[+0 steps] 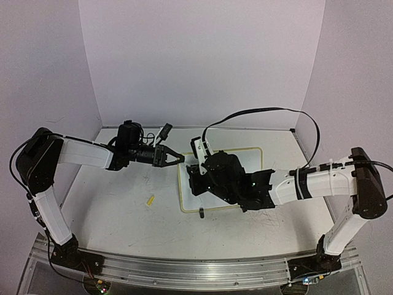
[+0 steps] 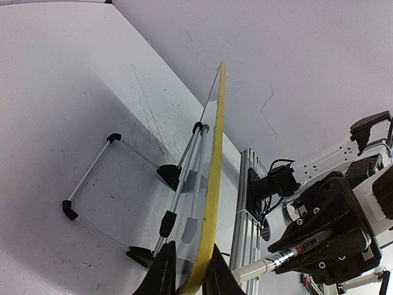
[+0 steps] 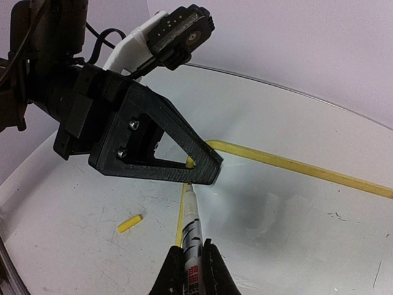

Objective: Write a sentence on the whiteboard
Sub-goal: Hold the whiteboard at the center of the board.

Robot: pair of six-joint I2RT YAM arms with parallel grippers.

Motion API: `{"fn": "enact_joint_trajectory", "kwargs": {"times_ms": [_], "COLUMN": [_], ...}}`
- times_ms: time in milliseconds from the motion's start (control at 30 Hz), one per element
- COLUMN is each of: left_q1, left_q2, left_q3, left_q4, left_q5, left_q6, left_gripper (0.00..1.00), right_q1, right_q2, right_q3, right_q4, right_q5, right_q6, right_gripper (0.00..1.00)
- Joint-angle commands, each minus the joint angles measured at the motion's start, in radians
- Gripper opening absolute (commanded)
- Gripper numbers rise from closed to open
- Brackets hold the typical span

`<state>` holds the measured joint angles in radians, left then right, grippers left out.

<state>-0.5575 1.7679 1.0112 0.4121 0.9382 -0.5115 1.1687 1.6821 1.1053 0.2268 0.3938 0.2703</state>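
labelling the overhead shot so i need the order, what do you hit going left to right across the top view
left arm's elbow → yellow cap on the table → left pincer at the board's left edge → whiteboard → right arm's elbow

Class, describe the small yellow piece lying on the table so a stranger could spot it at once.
Find the white table, then the whiteboard with the pale-yellow rim near its middle. Left of the board's near corner lies the small yellow piece, alone on bare tabletop. It is stubby and wholly yellow, unlike the long white pen.
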Motion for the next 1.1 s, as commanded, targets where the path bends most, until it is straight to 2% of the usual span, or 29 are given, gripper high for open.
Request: {"fn": "enact_joint_trajectory", "kwargs": {"times_ms": [0,800,1067], "left_q1": [-0.004,-0.004,-0.005], "left_q2": [-0.008,-0.012,-0.012], "left_q3": [-0.006,-0.014,-0.017], "left_q4": [0.049,0.051,0.05], "left_q5": [0.011,-0.002,-0.008], "left_q6": [0.015,0.016,0.025], "left_gripper": [0.14,0.06,0.05], "right_q1": [0.008,0.011,0.021], "right_q2": [0.015,0.016,-0.074], "right_q3": [0.03,0.029,-0.076], "right_q4": [-0.006,0.0,0.126], "right_q5": [0.018,0.059,0.012], "right_q6": [0.006,0.021,-0.001], "right_gripper": [0.0,0.0,0.0]}}
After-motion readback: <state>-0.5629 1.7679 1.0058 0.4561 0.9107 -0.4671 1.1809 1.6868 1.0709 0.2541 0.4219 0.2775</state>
